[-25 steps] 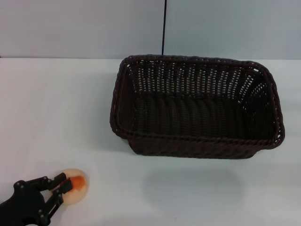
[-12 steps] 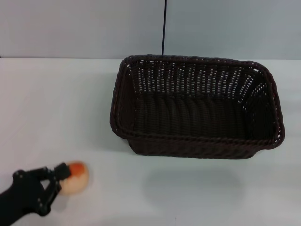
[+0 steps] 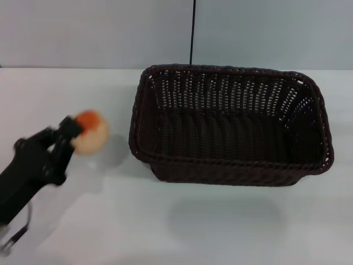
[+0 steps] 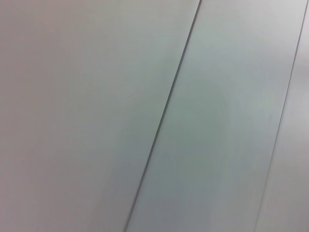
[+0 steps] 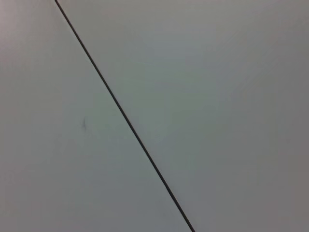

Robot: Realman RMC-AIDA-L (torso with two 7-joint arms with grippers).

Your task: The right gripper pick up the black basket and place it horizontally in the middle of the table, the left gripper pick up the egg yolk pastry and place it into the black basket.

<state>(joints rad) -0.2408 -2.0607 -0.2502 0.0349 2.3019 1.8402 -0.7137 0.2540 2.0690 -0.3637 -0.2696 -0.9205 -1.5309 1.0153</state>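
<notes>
A: Pastry: location?

B: Clamped in the left gripper, lifted off the table since a second ago, left of the basket.

A: Meaning?

B: Pickup judged done; carry into the basket remains. Right gripper not seen.

A: Light? 
B: Even, soft, from overhead. Tabletop bright, no glare. 
A: Shadows? 
B: Faint one under the egg yolk pastry, soft one in front of the black basket. 
A: Blur? 
B: Pastry and left end effector smeared; basket sharp. Wrist views flat grey, crossed by dark slanting seams.
</notes>
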